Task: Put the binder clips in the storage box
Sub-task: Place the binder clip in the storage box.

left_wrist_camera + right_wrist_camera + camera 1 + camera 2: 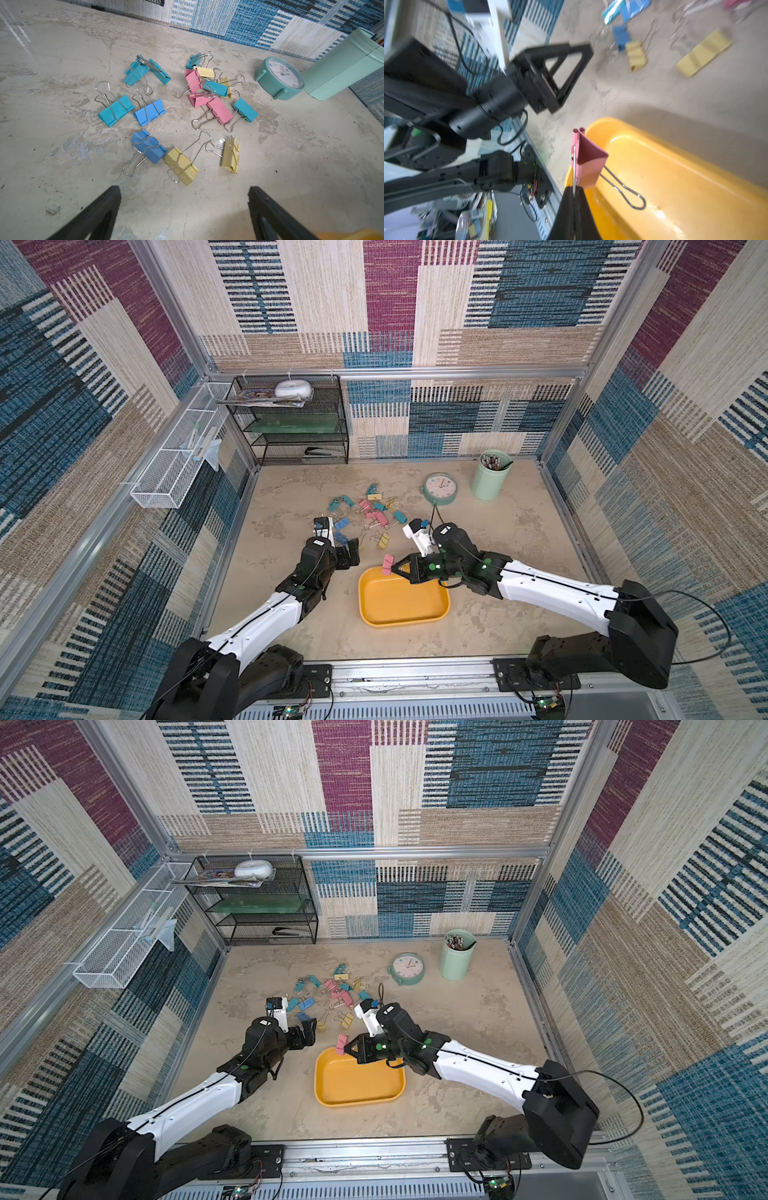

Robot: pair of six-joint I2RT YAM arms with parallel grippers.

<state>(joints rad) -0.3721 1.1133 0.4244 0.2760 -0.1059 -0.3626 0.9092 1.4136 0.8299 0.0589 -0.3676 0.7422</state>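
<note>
Currently: storage box (401,621), one, near the tabletop's (519,564) front edge, no clip seen inside. Binder clips (149,112), loose at mid-tabletop: about fifteen (six teal, two blue, four yellow, three pink; overlaps blur the count). Pink clip (588,164), one, pinched by a wire handle in the closed right gripper (574,190) over the box's far rim, presumably for dropping. Left gripper (184,190), spread wide, empty, poised beside the nearest clips.

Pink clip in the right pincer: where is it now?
In both top views the pink binder clip is pinched in the shut right pincer, over the yellow storage box's far-left corner.
</note>
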